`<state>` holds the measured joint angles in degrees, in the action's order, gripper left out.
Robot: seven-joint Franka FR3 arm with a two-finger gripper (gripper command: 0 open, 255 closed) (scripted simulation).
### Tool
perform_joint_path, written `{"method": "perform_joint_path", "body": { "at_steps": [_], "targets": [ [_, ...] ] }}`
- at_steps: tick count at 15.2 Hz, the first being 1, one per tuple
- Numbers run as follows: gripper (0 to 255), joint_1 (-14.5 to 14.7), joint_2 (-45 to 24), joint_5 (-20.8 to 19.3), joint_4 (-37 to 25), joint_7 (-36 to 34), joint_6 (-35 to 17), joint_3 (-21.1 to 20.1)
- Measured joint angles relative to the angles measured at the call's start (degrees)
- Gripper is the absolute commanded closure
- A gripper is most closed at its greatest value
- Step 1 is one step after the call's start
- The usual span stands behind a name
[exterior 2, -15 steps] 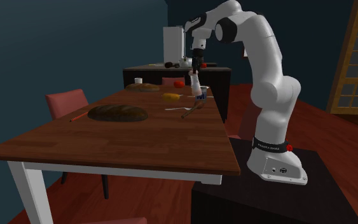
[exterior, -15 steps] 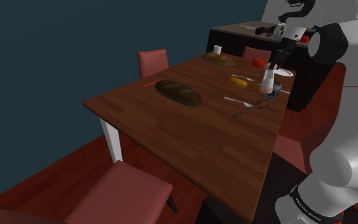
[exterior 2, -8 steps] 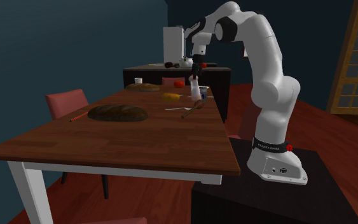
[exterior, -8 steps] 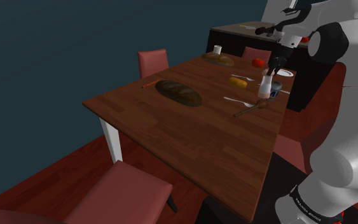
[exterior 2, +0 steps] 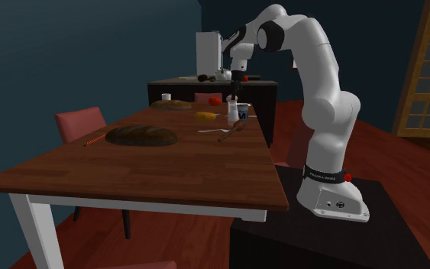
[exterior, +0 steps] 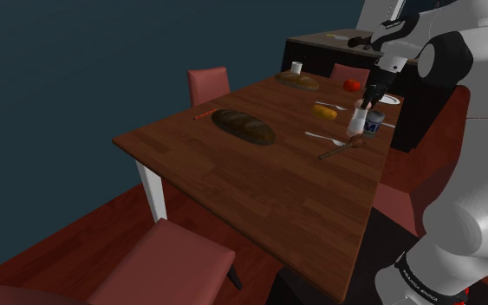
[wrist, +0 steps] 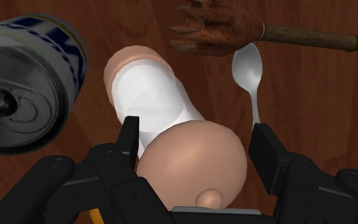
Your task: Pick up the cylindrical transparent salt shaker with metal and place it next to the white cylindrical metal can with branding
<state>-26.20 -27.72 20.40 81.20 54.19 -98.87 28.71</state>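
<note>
Jaws of the all-black two-finger gripper [wrist: 195, 135] are standing apart in the wrist view, clasping the cylindrical salt shaker [wrist: 155, 95] between them. A sliver of the brown wooden table [wrist: 311, 108] is showing between the shaker's cap and one finger. The shaker is showing a white body, a peach-coloured domed cap with a small knob and a matching peach base, and it is standing on the table. The white-and-blue cylindrical can [wrist: 25, 83] with a silvery top is standing just beside it, a narrow strip of wood separating them. A silver spoon [wrist: 247, 67] and a dark wooden fork [wrist: 219, 28] are lying beyond the shaker.

In the shoulder view, the gripper [exterior: 370, 98] is hanging right over the shaker's [exterior: 354, 126] top. The shaker is sitting at the table's [exterior: 259, 186] far end, just to the can's [exterior: 374, 127] left.

In the second exterior view, the gripper [exterior 2: 236, 97] is hanging over the shaker [exterior 2: 233, 115], with the can [exterior 2: 243, 113] standing close at its right.
</note>
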Motion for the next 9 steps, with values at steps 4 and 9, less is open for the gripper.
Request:
{"method": "perform_joint_path", "body": {
  "at_steps": [4, 9],
  "targets": [
    [0, 0.0, 0.0, 0.0, 0.0, 0.0, -0.1, 0.0],
    [0, 0.0, 0.0, 0.0, 0.0, 0.0, -0.1, 0.0]
  ]
}}
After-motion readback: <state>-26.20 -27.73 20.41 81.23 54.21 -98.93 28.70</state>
